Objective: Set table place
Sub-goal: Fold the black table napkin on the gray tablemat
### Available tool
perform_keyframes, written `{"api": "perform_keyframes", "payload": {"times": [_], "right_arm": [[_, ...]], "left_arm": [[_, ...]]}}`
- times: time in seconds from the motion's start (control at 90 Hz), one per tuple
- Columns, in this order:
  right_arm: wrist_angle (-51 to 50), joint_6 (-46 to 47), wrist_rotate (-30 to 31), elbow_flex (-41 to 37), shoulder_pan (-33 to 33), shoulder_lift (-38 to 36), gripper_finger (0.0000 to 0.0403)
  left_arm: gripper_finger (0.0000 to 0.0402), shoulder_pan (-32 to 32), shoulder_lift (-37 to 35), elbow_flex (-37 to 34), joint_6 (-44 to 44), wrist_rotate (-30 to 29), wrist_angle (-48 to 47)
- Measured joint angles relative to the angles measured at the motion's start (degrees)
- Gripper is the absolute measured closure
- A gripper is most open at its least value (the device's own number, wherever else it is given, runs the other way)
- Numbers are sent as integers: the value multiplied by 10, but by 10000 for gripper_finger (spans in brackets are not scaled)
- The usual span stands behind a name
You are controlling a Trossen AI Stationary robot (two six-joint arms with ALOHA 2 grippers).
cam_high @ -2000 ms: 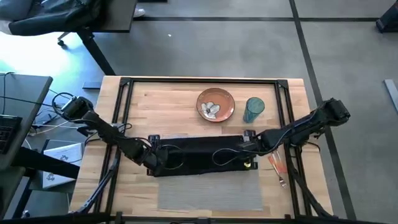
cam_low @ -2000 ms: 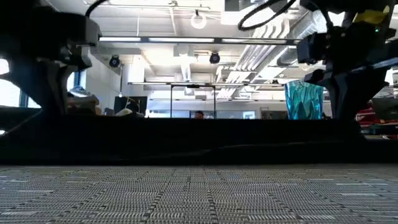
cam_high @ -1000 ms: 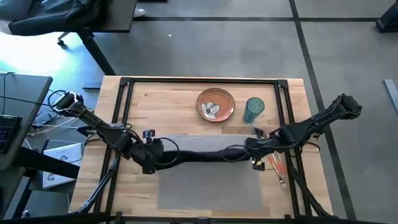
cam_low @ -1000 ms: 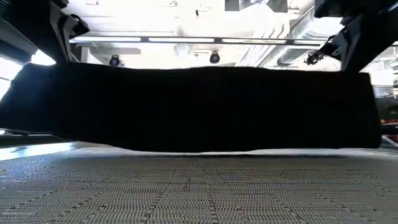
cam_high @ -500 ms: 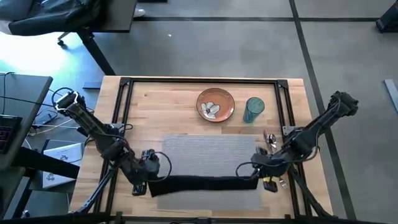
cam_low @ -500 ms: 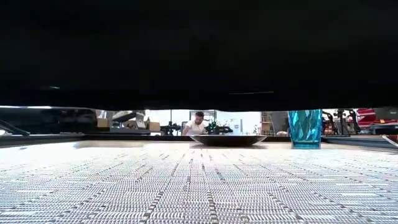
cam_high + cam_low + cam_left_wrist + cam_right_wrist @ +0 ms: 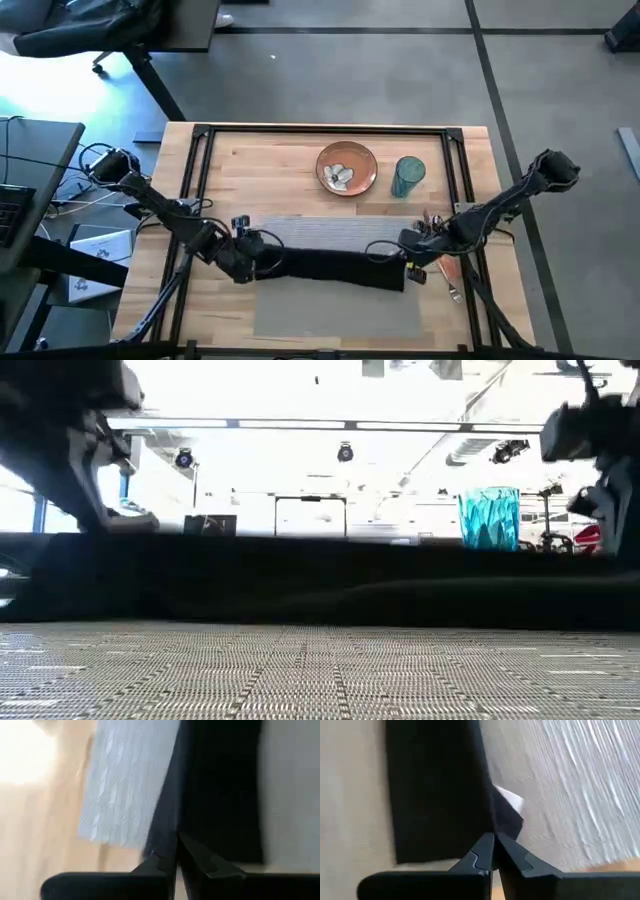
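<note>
We see a blue-green faceted tumbler (image 7: 407, 176) standing upright near the far edge of the wood. A grey desk (image 7: 35, 190) sits off to one side, cables (image 7: 85, 190) trailing beside it.

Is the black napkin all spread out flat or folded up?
Folded into a long strip. The napkin lies across the placemat, with the left gripper and right gripper each pinching one end.

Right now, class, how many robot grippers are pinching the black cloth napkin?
2. The left gripper pinches the black cloth napkin at its left end; the right gripper pinches its right end, above the grey woven placemat.
</note>
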Motion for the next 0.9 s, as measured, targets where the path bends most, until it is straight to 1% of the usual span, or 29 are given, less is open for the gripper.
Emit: {"api": "perform_keyframes", "payload": {"times": [0.122, 0.211, 0.367, 0.444, 0.511, 0.633, 0.767, 0.822, 0.9], "right_arm": [[0, -35, 20, 0, -26, 0, 403], [17, -61, 23, 2, -42, 0, 403], [22, -74, 14, 2, -59, 0, 403], [0, -45, -21, 2, -67, 0, 398], [-27, -15, -61, 2, -70, -2, 385], [-76, 43, -132, 2, -58, -2, 340], [-96, 81, -193, 2, -48, -8, 286], [-95, 101, -214, 2, -46, -16, 270], [-91, 128, -229, 2, -38, -34, 253]], "left_arm": [[401, 14, -1, -10, 1, -31, 5], [401, 18, 0, -15, 6, -38, 7], [401, 21, 0, -15, 14, -40, 10], [399, 21, 0, -13, 15, -29, 7], [391, 21, 0, -5, 15, -20, 0], [362, 20, -1, 6, 15, -11, -14], [326, 21, -1, 23, 33, -14, -14], [315, 21, -1, 33, 41, -14, 0], [304, 24, -1, 43, 61, -13, 43]]}}
